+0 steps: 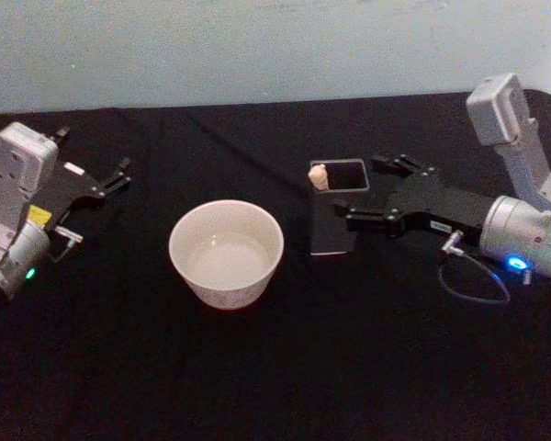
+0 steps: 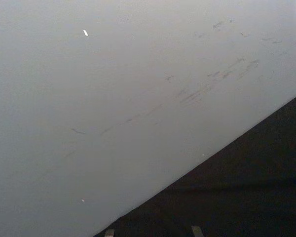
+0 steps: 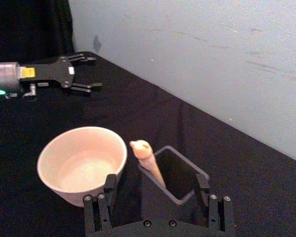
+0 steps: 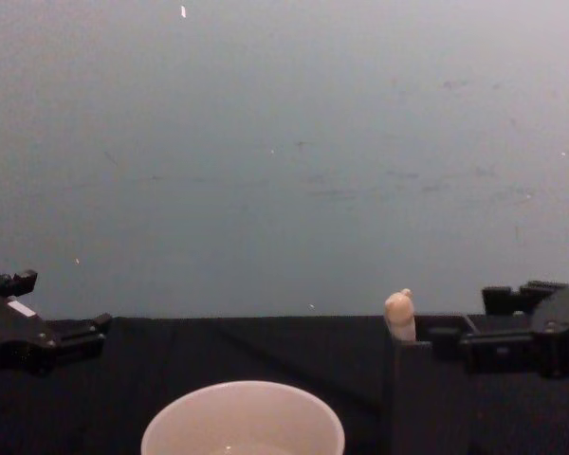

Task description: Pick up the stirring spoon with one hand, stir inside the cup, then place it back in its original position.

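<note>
On the black worktop (image 1: 285, 367) the cup (image 1: 226, 254) sits about midway between the left and right edges, its wide mouth facing up; a faint ring inside may be a little clear liquid, though that is hard to be sure of. Just to the right of it, a bit closer to the far edge and not touching it, stands the dark square holder (image 1: 331, 234), upright. The stirring spoon (image 1: 319, 175) stands inside the holder — its cream handle leans into the corner on the cup's side toward the near edge, with the rounded knob poking above the rim and the metal bowl hidden down in the box. The right pincer (image 1: 365, 190) reaches in from the right edge, level with the holder's upper part, its jaws spread wide. In the right wrist view its fingers (image 3: 109, 183) straddle the holder, one beside each side wall, and whether they touch the walls cannot be told. It grips nothing, and the spoon's handle is clear of both fingers. The left pincer (image 1: 119, 176) hangs near the left edge, toward the far left corner and well apart from the cup — its jaws are also parted, with nothing between them. A pale wall (image 4: 284, 142) rises behind the far edge of the worktop.
</note>
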Controlling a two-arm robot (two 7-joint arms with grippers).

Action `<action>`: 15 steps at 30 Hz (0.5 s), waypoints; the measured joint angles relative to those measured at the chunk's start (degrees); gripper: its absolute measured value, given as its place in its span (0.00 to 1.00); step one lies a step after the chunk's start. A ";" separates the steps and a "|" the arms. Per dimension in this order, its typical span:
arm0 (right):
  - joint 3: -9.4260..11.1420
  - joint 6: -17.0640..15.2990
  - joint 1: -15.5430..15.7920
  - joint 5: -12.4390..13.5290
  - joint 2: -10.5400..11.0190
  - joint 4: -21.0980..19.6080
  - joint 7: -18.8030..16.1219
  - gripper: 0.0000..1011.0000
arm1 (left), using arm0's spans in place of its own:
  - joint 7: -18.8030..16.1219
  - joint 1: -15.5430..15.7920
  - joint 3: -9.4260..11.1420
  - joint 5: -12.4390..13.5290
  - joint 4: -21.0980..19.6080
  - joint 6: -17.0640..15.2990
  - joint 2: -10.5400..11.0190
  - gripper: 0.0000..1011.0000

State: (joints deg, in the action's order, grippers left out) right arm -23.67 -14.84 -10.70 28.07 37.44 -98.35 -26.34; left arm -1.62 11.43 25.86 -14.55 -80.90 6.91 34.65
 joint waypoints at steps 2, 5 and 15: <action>-0.41 -0.10 -0.33 -0.24 -0.32 0.00 -0.14 0.99 | 0.00 0.00 0.00 0.00 0.00 0.00 0.00 0.99; -1.60 -0.47 -1.38 -1.00 -1.24 0.32 -0.19 0.99 | 0.00 0.00 0.00 0.00 0.00 0.00 0.00 0.99; -3.66 -0.69 -3.86 -3.42 -3.97 2.39 0.49 0.99 | 0.00 0.00 0.00 0.00 0.00 0.00 0.00 0.99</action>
State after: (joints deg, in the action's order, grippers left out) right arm -27.33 -15.53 -14.56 24.65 33.47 -95.96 -25.85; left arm -1.62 11.43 25.86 -14.55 -80.90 6.91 34.65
